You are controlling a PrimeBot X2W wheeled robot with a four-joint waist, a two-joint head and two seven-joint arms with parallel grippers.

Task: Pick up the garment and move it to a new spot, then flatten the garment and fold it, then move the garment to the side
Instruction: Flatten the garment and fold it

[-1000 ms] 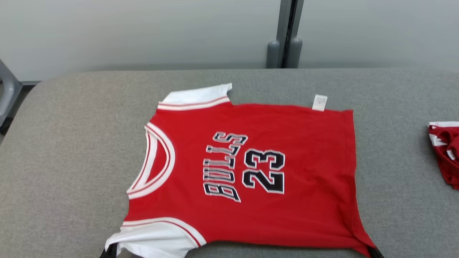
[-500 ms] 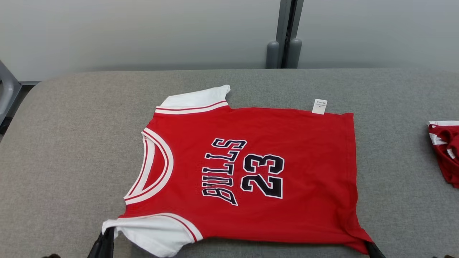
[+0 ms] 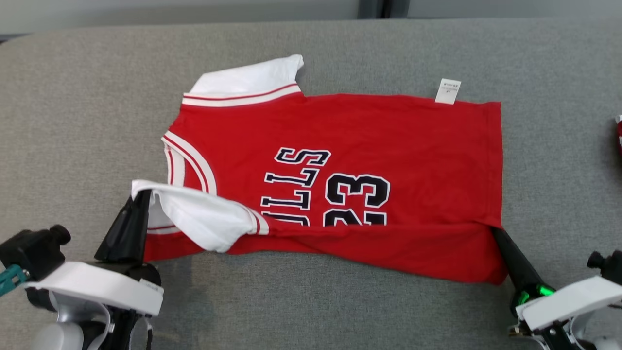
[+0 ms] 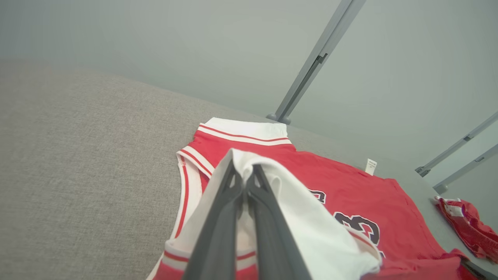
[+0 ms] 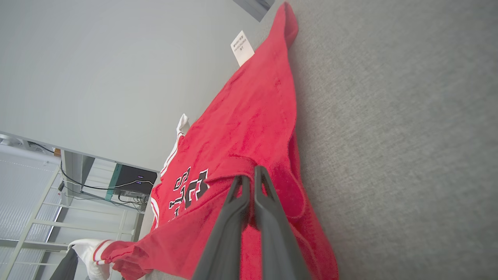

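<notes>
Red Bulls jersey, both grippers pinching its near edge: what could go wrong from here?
The left gripper pinches only the sagging white sleeve; it may bunch under the fold of the red jersey. The right gripper holds just the hem corner, and the folded edge slants; the crease may land skewed.

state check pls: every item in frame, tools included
jersey: spread on the table, near edge lifted and doubled over part of the print.
near sleeve: white, raised, pinched at its tip.
left tool: shut on the near sleeve.
right tool: shut on the jersey's near hem corner.
tag: lying flat past the far edge.
second red garment: crumpled, off to the right, apart from both tools.
</notes>
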